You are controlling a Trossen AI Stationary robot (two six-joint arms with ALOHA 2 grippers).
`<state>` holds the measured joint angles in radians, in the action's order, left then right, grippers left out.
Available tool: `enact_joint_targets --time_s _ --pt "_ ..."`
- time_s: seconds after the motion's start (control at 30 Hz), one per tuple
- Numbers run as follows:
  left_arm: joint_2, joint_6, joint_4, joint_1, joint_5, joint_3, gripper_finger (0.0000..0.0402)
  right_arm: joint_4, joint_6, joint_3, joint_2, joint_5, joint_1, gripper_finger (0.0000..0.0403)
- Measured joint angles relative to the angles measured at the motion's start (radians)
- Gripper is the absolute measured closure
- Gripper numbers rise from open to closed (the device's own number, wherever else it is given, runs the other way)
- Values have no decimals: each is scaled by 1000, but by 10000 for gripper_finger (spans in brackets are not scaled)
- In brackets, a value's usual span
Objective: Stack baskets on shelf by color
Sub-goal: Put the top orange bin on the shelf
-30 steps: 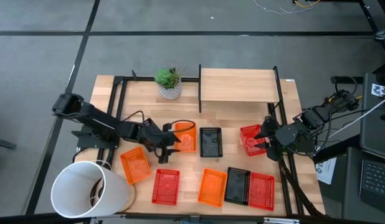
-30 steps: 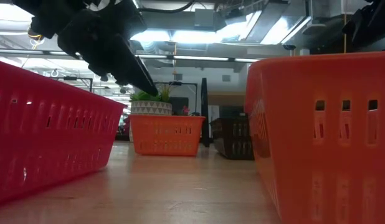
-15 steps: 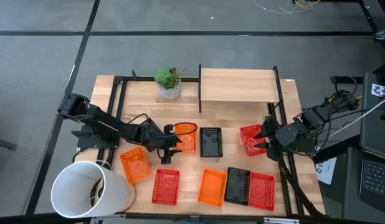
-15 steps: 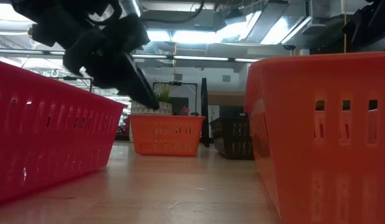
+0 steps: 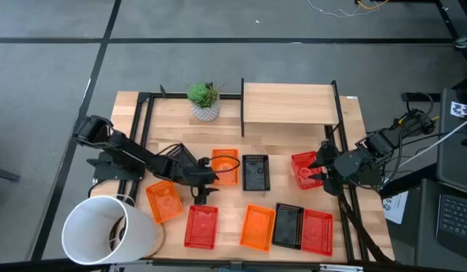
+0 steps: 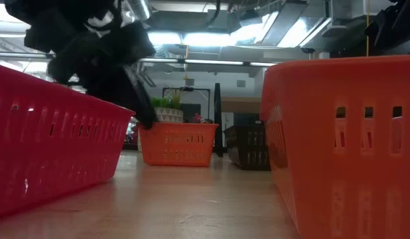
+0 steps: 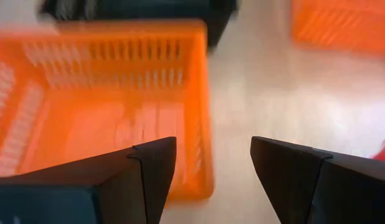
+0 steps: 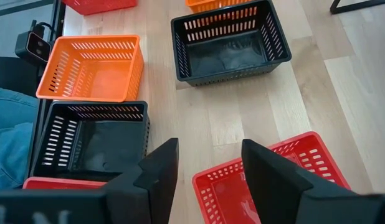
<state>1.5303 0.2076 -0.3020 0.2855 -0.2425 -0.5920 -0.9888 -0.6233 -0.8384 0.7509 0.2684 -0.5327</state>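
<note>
Nothing has reached the shelf [image 5: 288,101] yet: its light board at twelve o'clock on the surface [image 5: 173,121] is bare, and every basket in sight sits loose and single on the tabletop, so by my reading the job is at its very start.

The left claw [image 5: 205,179] is at work near the centre, low over the orange basket [image 5: 225,167], which lies just at nine o'clock of the middle black basket [image 5: 255,172]. In the left wrist view the fingers [image 7: 142,167] stand well apart with one side wall of that orange basket between them; they hold nothing so far, and the pose suggests a pinch on that wall is about to follow.

The right claw [image 5: 318,168] waits at three o'clock, over the red basket [image 5: 303,169], spread open and empty, with that basket's near wall just ahead of it in the right wrist view.

Left to sort: another orange basket [image 5: 163,200] at eight o'clock, a black one partly under the left arm, then along the six o'clock edge a red basket [image 5: 202,226], an orange one [image 5: 257,227], a black one [image 5: 289,225] and a red one [image 5: 318,230] touching it. I count nine baskets in the overhead view.

A potted plant [image 5: 205,99] at eleven o'clock and a big white bucket [image 5: 109,230] at seven o'clock stand apart from the work.
</note>
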Motion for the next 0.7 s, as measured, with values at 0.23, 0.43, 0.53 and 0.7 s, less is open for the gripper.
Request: enact_joint_targets --time_s 0.23,0.43,0.53,0.7 --pt "71 2 -46 -5 -10 1 201 0 0 0 0 0 0 225" --pt "70 -4 -85 -6 -53 0 205 0 0 0 0 0 0 225" --pt "71 -4 -87 -6 -61 0 219 0 0 0 0 0 0 225" --pt "70 -1 -84 -6 -69 0 268 0 0 0 0 0 0 225"
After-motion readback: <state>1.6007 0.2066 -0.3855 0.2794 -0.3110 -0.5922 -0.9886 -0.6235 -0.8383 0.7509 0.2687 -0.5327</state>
